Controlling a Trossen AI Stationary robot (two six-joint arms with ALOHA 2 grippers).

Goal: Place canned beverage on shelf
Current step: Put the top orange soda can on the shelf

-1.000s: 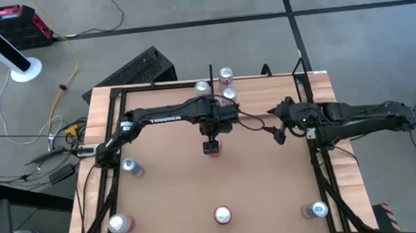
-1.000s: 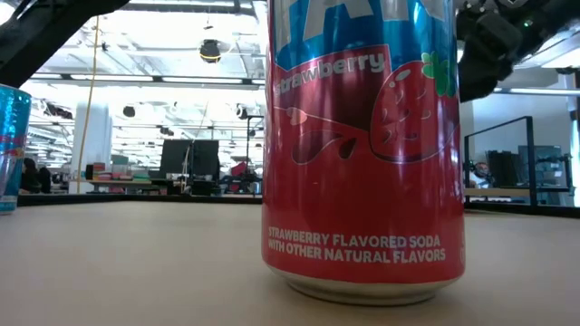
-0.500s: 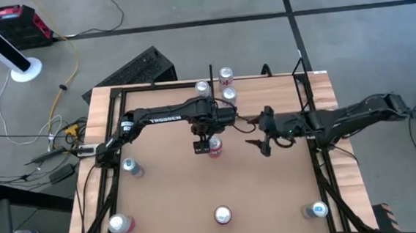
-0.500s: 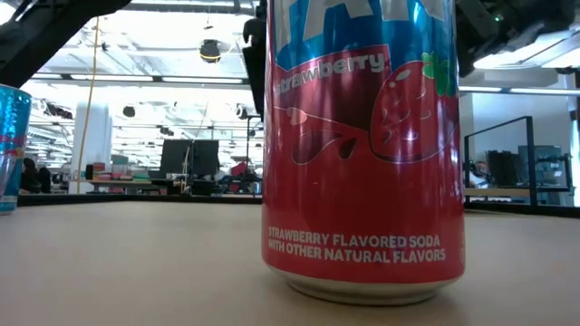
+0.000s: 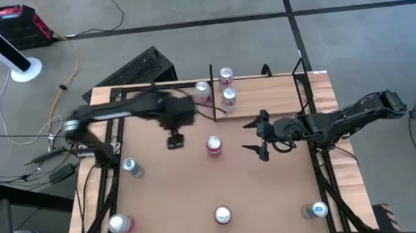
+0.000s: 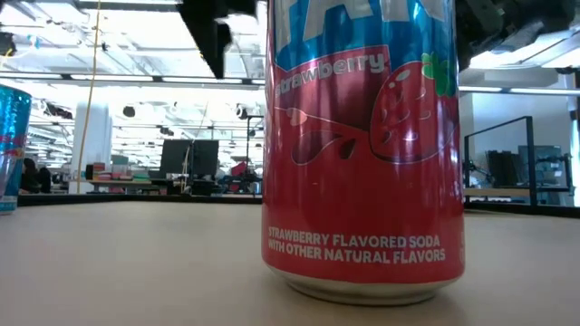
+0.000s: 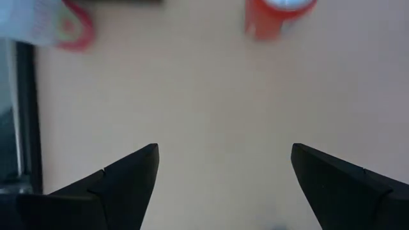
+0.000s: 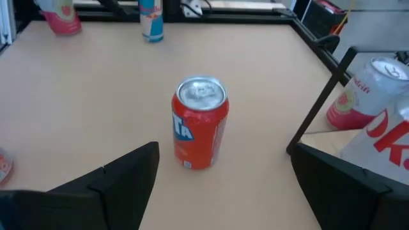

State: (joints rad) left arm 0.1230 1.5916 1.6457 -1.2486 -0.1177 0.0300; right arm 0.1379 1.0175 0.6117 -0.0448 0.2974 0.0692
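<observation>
Left end effector point(image 5: 174, 141) withdrew; red can point(image 5: 214, 146) stands free.

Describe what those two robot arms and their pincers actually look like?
Both are slim, jointed arms in dark black. The left gripper and right gripper each end in two dark, wedge-shaped fingers tapering to blunt tips. Thin dark cabling runs along the right arm. The left arm is motion-blurred, so no lettering is readable.

high: overhead, whole table point(image 5: 161, 186) | low: tabletop-level, close on can point(image 6: 362, 145) | wrists — left downward, right slantwise across table
</observation>
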